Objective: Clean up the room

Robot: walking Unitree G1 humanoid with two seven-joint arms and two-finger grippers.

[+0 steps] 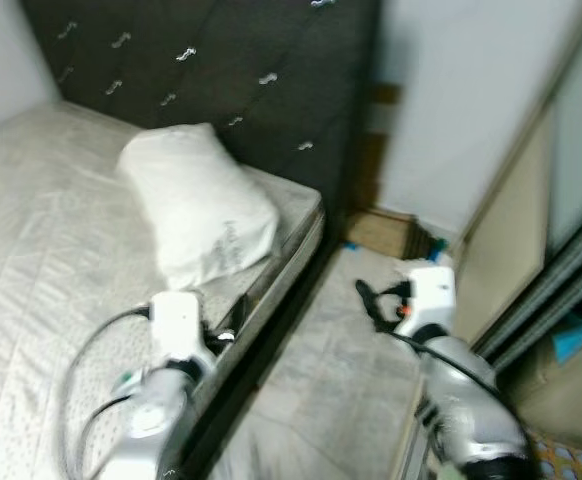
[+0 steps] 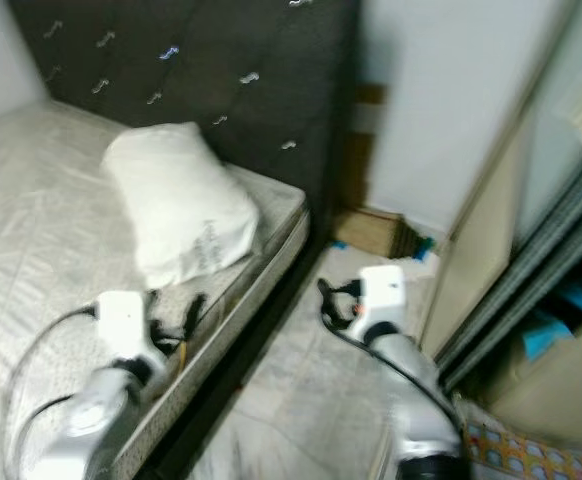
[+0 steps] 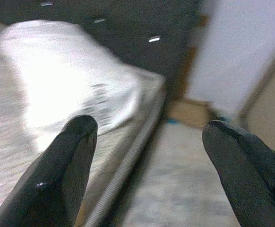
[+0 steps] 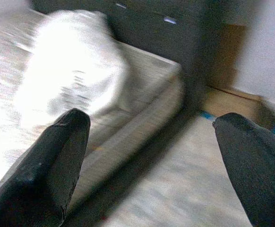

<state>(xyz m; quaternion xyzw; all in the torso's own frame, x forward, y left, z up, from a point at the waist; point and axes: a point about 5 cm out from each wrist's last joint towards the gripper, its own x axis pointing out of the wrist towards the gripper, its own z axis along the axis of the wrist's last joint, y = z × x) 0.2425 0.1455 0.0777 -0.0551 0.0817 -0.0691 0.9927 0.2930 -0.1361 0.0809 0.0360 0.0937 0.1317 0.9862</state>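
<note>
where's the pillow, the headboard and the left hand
pillow [image 1: 196, 200], left eye view, middle of its white face
headboard [image 1: 221, 60], left eye view, dark tufted panel
left hand [image 3: 149, 165], left wrist view, midway between its fingertips

There's a patch of dark printed lettering on the side of the white pillow [image 1: 199, 203] lying on the mattress [image 1: 41, 230], but motion blur smears it past reading in the head views. In the left wrist view the same mark on the pillow is just a grey smudge. Nothing else around the dark tufted headboard [image 1: 221, 70] carries any legible word, number or brand.
</note>
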